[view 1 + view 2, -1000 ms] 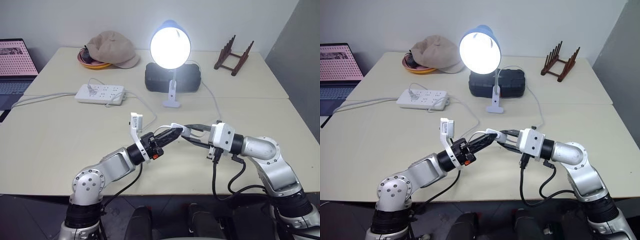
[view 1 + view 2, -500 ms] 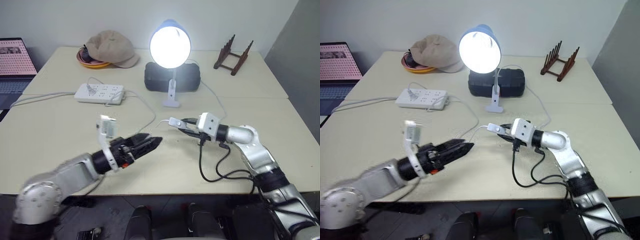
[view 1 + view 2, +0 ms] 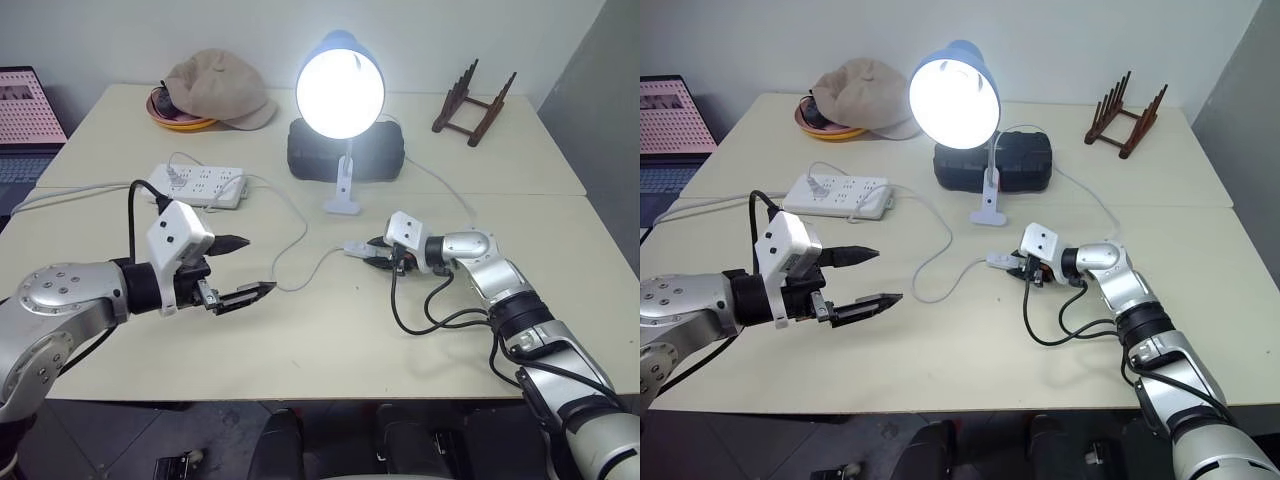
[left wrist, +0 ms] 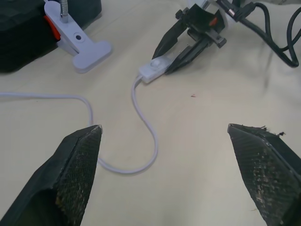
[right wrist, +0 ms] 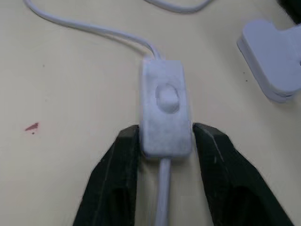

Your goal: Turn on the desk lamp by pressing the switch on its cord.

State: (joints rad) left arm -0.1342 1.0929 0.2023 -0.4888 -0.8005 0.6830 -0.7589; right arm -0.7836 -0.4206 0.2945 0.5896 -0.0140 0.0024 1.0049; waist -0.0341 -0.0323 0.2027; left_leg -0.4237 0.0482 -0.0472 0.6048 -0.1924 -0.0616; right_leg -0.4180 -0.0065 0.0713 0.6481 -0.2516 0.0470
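Nearest, the left gripper [image 3: 243, 268] hangs over the front left part of the table [image 3: 330, 340], its two black fingers spread wide with nothing between them. Just beyond it, toward the middle, the cord [image 3: 295, 262] lies in a loose curve on the tabletop and runs to the switch [image 3: 357, 250], which lies flat on the table right of centre. The right gripper [image 3: 1014, 268] is down at that switch: in the right wrist view its fingers [image 5: 120, 160] sit one on each side of the switch's rear end, touching its sides, with the round button on top left uncovered. Further back, the desk lamp [image 3: 340, 90] stands on its white clip base, its bulb glowing brightly, in front of a black case [image 3: 385, 155]. A white power strip [image 3: 200, 185] lies to the left of the lamp. At the far edge rest a beige cap [image 3: 215, 88] on an orange dish and, to the right, a wooden rack [image 3: 473, 95]
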